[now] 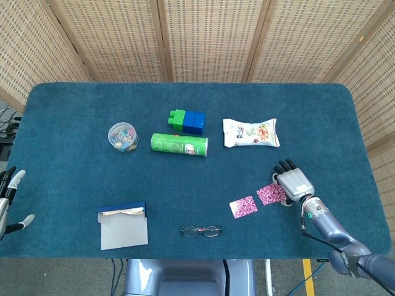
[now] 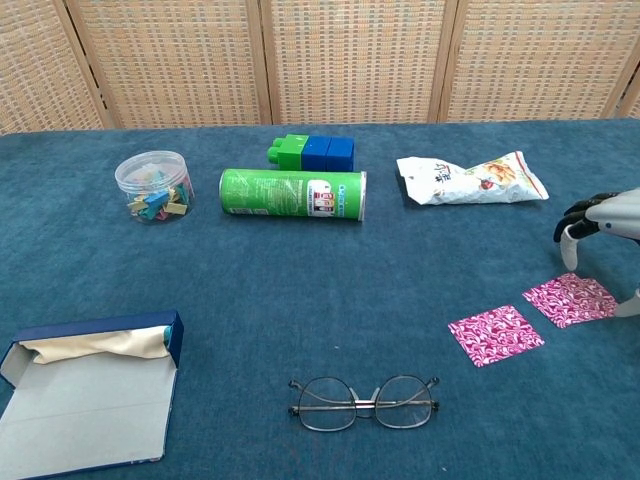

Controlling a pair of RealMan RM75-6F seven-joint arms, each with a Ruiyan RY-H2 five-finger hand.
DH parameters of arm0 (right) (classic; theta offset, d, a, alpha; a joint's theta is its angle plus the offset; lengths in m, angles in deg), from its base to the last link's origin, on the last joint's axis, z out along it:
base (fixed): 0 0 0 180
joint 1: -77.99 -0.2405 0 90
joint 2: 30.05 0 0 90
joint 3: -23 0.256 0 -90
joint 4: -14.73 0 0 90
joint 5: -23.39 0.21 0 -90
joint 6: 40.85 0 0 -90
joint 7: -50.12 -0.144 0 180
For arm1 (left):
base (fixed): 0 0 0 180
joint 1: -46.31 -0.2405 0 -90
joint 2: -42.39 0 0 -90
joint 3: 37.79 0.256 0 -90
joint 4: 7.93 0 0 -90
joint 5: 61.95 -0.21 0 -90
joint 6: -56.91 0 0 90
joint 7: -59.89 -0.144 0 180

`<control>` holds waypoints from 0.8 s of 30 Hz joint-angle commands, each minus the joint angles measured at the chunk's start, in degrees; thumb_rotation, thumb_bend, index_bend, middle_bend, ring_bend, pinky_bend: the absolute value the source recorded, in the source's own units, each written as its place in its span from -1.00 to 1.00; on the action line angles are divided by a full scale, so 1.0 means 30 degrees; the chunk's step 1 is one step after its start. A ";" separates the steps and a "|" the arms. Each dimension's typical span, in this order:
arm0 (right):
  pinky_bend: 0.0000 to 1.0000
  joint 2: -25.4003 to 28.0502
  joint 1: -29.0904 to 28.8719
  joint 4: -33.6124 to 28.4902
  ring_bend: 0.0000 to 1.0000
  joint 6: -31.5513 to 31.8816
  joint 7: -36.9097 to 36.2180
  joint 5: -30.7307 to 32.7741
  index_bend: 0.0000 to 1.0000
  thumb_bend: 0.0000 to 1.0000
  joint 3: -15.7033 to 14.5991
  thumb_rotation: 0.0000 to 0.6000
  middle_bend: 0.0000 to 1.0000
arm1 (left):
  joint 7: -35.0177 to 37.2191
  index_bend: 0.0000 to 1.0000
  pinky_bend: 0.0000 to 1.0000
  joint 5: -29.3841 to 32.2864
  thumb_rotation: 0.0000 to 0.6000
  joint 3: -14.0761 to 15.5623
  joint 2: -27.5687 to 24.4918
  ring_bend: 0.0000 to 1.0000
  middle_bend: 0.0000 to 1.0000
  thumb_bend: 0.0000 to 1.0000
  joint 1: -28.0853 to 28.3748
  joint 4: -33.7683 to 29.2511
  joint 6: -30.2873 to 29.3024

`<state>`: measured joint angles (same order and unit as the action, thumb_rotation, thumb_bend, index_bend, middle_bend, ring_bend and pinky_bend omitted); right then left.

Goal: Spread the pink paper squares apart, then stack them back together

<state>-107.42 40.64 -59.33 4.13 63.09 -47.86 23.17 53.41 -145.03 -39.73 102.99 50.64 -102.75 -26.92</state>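
Observation:
Two pink patterned paper squares lie flat on the blue table, side by side with a small gap. One square (image 1: 243, 206) (image 2: 495, 334) sits nearer the front. The other square (image 1: 270, 193) (image 2: 570, 299) lies just right of it, under the fingertips of my right hand (image 1: 293, 183) (image 2: 605, 215). That hand hovers over the square's right edge with its fingers spread and holds nothing. My left hand (image 1: 9, 203) is at the table's left edge, far from the squares, fingers apart and empty.
A pair of glasses (image 2: 363, 401) lies at the front middle, an open blue case (image 2: 90, 385) at the front left. A green can (image 2: 292, 194), blue and green blocks (image 2: 312, 153), a snack bag (image 2: 470, 180) and a clip jar (image 2: 153, 186) line the back.

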 commanded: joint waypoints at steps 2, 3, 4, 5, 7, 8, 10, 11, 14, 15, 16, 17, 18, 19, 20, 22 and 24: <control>-1.00 0.0003 -0.0032 -0.0037 -1.00 -0.0015 0.0118 0.0006 -0.32 -0.69 0.0072 1.00 -0.67 | 0.0004 -0.93 -1.00 0.0004 1.00 0.0006 0.0014 -1.00 -1.00 -0.75 0.0004 0.0025 0.0021; -1.00 0.0005 -0.0041 -0.0053 -1.00 -0.0030 0.0141 0.0021 -0.33 -0.69 0.0090 1.00 -0.67 | 0.0011 -0.93 -1.00 0.0008 1.00 0.0008 0.0016 -1.00 -1.00 -0.75 0.0003 0.0028 0.0027; -1.00 0.0015 -0.0056 -0.0085 -1.00 -0.0037 0.0195 0.0022 -0.33 -0.69 0.0110 1.00 -0.67 | 0.0029 -0.93 -1.00 0.0015 1.00 0.0009 0.0016 -1.00 -1.00 -0.75 -0.0001 0.0033 0.0030; -1.00 0.0032 -0.0060 -0.0159 -1.00 -0.0013 0.0210 0.0015 -0.33 -0.69 0.0142 1.00 -0.67 | 0.0046 -0.93 -1.00 0.0015 1.00 0.0002 0.0009 -1.00 -1.00 -0.75 -0.0006 0.0045 0.0014; -1.00 0.0090 -0.0042 -0.0364 -1.00 0.0072 0.0195 -0.0002 -0.33 -0.69 0.0203 1.00 -0.68 | 0.0064 -0.93 -1.00 0.0041 1.00 -0.0020 -0.0004 -1.00 -1.00 -0.75 -0.0019 0.0067 -0.0015; -1.00 0.0162 -0.0024 -0.0580 -1.00 0.0153 0.0203 -0.0021 -0.33 -0.69 0.0246 1.00 -0.68 | 0.0075 -0.93 -1.00 0.0067 1.00 -0.0025 -0.0010 -1.00 -1.00 -0.75 -0.0025 0.0081 -0.0010; -1.00 0.0264 0.0002 -0.0972 -1.00 0.0287 0.0213 -0.0074 -0.33 -0.69 0.0299 1.00 -0.68 | 0.0093 -0.93 -1.00 0.0080 1.00 -0.0034 -0.0012 -1.00 -1.00 -0.75 -0.0019 0.0108 0.0004; -1.00 0.0330 0.0014 -0.1263 -1.00 0.0397 0.0277 -0.0133 -0.33 -0.69 0.0321 1.00 -0.68 | 0.0093 -0.93 -1.00 0.0080 1.00 -0.0040 -0.0007 -1.00 -1.00 -0.75 0.0000 0.0121 0.0031; -1.00 0.0521 0.0038 -0.2276 -1.00 0.0610 0.0692 -0.0192 -0.33 -0.69 0.0319 1.00 -0.67 | 0.0116 -0.93 -1.00 0.0089 1.00 -0.0060 0.0030 -1.00 -1.00 -0.75 0.0050 0.0170 0.0099; -1.00 0.0561 0.0032 -0.2551 -1.00 0.0634 0.0820 -0.0152 -0.33 -0.69 0.0332 1.00 -0.68 | 0.0125 -0.93 -1.00 0.0098 1.00 -0.0066 0.0040 -1.00 -1.00 -0.75 0.0064 0.0184 0.0124; -1.00 0.0587 0.0023 -0.2812 -1.00 0.0655 0.0952 -0.0112 -0.33 -0.69 0.0343 1.00 -0.68 | 0.0141 -0.93 -1.00 0.0101 1.00 -0.0073 0.0045 -1.00 -1.00 -0.75 0.0076 0.0199 0.0140; -1.00 0.0596 0.0016 -0.3122 -1.00 0.0720 0.1131 -0.0049 -0.33 -0.69 0.0376 1.00 -0.68 | 0.0171 -0.93 -1.00 0.0104 1.00 -0.0082 0.0051 -1.00 -1.00 -0.75 0.0086 0.0228 0.0149; -1.00 0.0579 0.0011 -0.3314 -1.00 0.0788 0.1288 -0.0017 -0.33 -0.69 0.0396 1.00 -0.67 | 0.0198 -0.93 -1.00 0.0105 1.00 -0.0088 0.0051 -1.00 -1.00 -0.75 0.0090 0.0250 0.0151; -1.00 0.0550 -0.0010 -0.3598 -1.00 0.0846 0.1499 0.0006 -0.33 -0.69 0.0406 1.00 -0.67 | 0.0251 -0.93 -1.00 0.0115 1.00 -0.0096 0.0044 -1.00 -1.00 -0.75 0.0090 0.0286 0.0154; -1.00 0.0531 -0.0018 -0.3800 -1.00 0.0883 0.1632 0.0063 -0.32 -0.69 0.0424 1.00 -0.67 | 0.0290 -0.93 -1.00 0.0120 1.00 -0.0100 0.0041 -1.00 -1.00 -0.75 0.0086 0.0317 0.0150; -1.00 0.0468 -0.0050 -0.4144 -1.00 0.0950 0.1896 0.0156 -0.32 -0.69 0.0458 1.00 -0.67 | 0.0367 -0.93 -1.00 0.0145 1.00 -0.0107 0.0036 -1.00 -1.00 -0.75 0.0080 0.0390 0.0156; -1.00 0.0353 -0.0104 -0.4435 -1.00 0.0991 0.2222 0.0246 -0.31 -0.69 0.0469 1.00 -0.67 | 0.0487 -0.93 -1.00 0.0144 1.00 -0.0103 0.0042 -1.00 -1.00 -0.75 0.0072 0.0473 0.0162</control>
<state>-106.11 40.47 -72.12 6.92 69.19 -47.38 24.50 54.77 -144.61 -40.04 103.11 50.86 -101.42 -26.44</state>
